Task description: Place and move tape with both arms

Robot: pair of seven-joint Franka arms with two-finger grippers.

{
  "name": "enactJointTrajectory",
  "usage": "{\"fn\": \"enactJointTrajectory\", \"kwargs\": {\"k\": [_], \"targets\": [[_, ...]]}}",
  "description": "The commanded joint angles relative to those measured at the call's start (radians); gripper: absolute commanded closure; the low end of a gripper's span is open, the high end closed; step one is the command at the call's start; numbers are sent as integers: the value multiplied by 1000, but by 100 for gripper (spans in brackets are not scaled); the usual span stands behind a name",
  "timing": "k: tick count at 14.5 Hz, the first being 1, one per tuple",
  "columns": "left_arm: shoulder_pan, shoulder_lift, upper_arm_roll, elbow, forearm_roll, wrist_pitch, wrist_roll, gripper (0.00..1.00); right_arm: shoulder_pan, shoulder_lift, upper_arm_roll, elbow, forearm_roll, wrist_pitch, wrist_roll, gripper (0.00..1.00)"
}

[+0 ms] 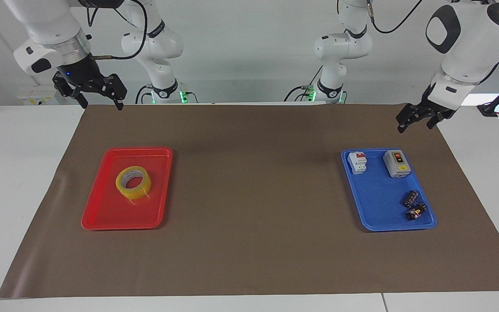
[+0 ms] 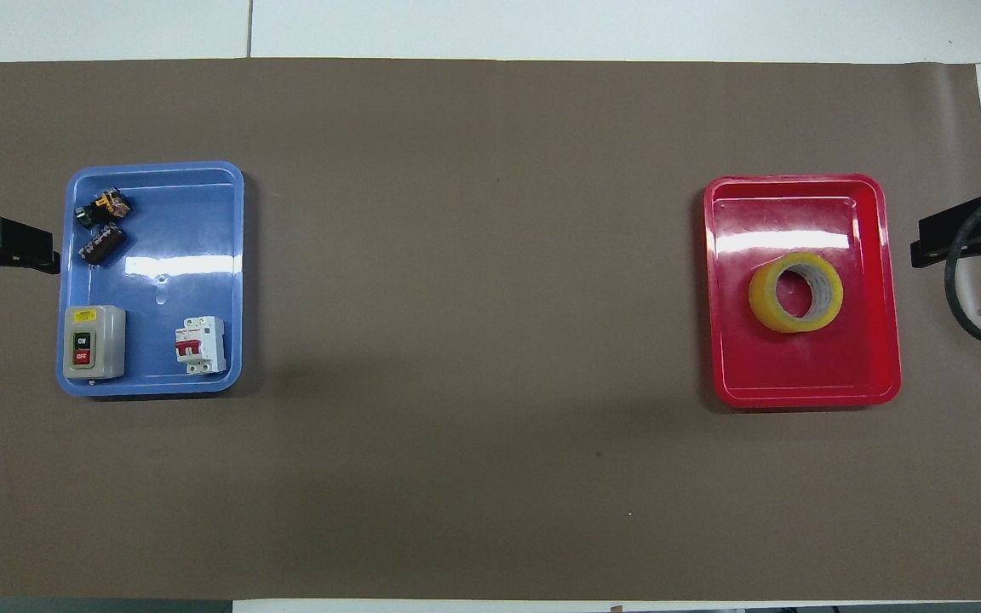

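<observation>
Two trays lie flat on the brown mat (image 1: 249,260), one toward each arm's end of the table, which looks like a layout made for carrying a thing from one arm's reach to the other's. The tape (image 1: 133,182) lies flat on its side in the red tray (image 1: 102,216), toward the right arm's end, its white core facing up, nothing touching it; lying that way it offers its rim or its hole to fingers coming down from above. The right gripper (image 1: 98,102) hangs high over the mat's edge on the outer side of the red tray, well apart from the roll, its fingers spread and holding nothing. The left gripper (image 1: 416,121) waits over the mat's end edge near the blue tray (image 1: 379,216), also released and empty. That tray carries a grey switch box (image 1: 396,164), a white breaker (image 1: 357,162) and two small dark parts (image 1: 413,206), with bare floor between them where a roll could probably sit. Judged from this, the tape rests placed in red, and any move toward the middle or the blue tray has not begun; a handover would likely need the roll set down mid-mat, since neither arm seems to span both trays.
</observation>
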Motion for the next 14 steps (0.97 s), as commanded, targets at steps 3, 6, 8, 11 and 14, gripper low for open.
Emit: {"fn": "enactJointTrajectory", "kwargs": {"k": [3,6,8,11,14], "targets": [[-3,-28,6,-27,-23,7,10,0,61,6,18,5,-8,35,10,0],[-3,-28,6,-27,-23,7,10,0,58,8,12,11,-2,20,1,0],[-3,-28,6,-27,-23,8,10,0,57,8,9,11,3,26,2,0],[-3,-28,6,-27,-23,7,10,0,35,11,6,14,3,30,-10,0],[-3,-28,6,-27,-23,7,10,0,35,9,5,13,1,30,-8,0]]}}
